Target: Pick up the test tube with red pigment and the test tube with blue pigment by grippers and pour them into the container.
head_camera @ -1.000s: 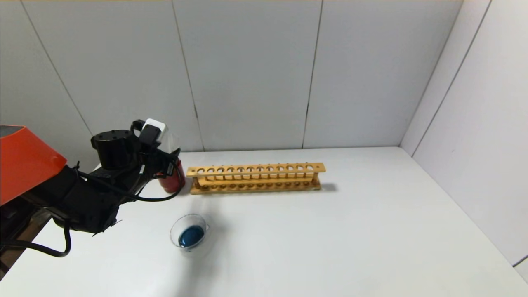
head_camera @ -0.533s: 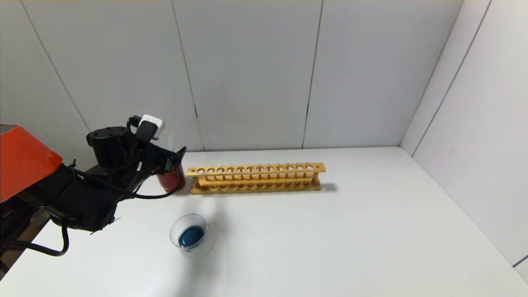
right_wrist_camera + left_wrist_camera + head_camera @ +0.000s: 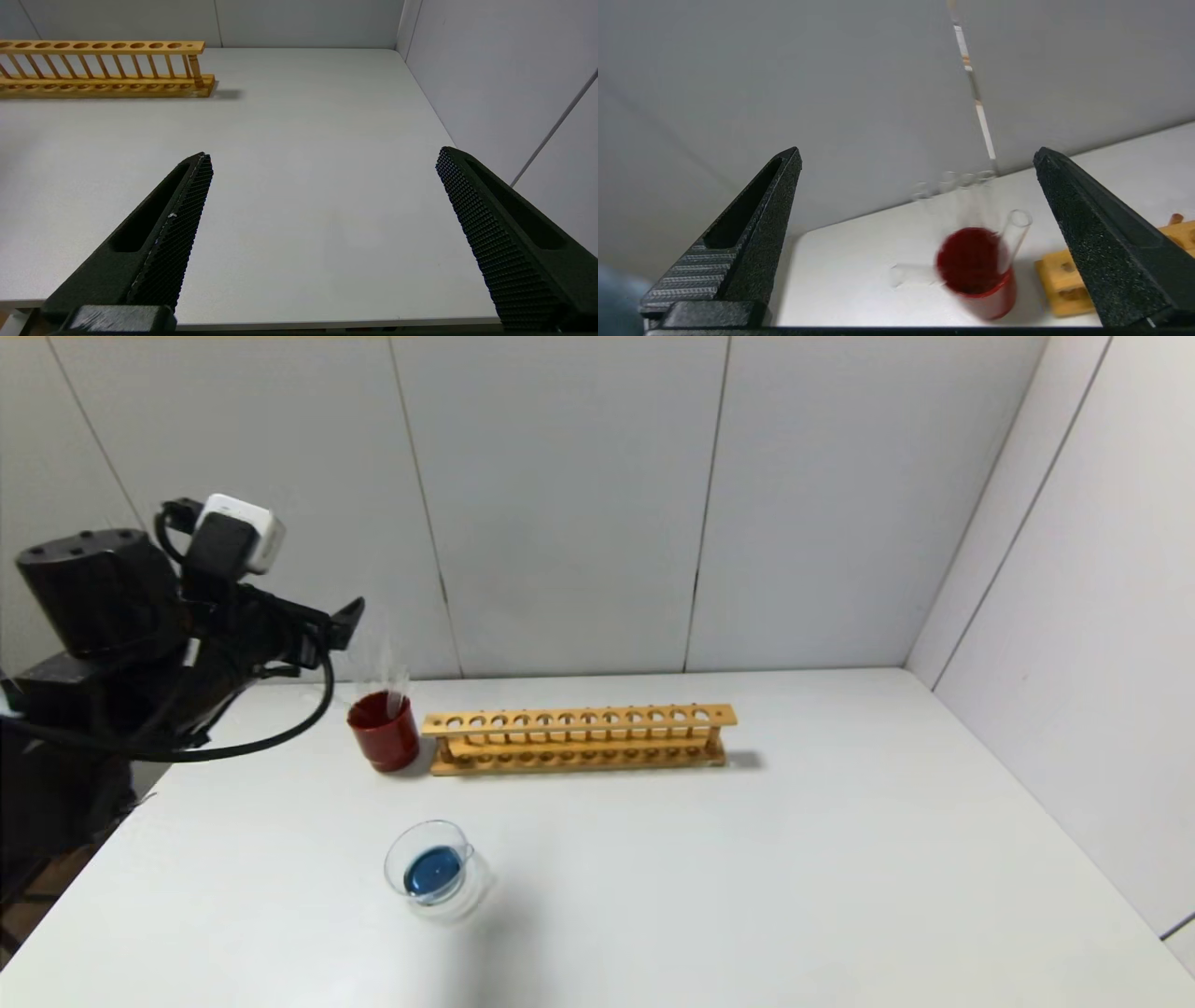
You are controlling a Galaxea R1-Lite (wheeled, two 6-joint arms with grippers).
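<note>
The container [image 3: 434, 868], a small clear glass dish, stands near the table's front left and holds dark blue liquid. No tube with red or blue pigment shows. Clear, colourless tubes [image 3: 394, 686] stand in a dark red cup [image 3: 384, 732]; one of these tubes shows sharply in the left wrist view [image 3: 1014, 238]. My left gripper [image 3: 336, 621] is open and empty, raised well above and to the left of the cup; its jaws [image 3: 917, 154] stand wide apart. My right gripper [image 3: 323, 154] is open and empty, raised over the table's front right, out of the head view.
An empty wooden tube rack [image 3: 579, 739] stands to the right of the red cup [image 3: 978, 275], near the back wall; it also shows in the right wrist view [image 3: 103, 70]. Grey walls close the table at the back and right.
My left gripper has risen and pulled back to the left, away from the red cup, which now shows whole with the tubes in it. The dish and rack have not moved.
</note>
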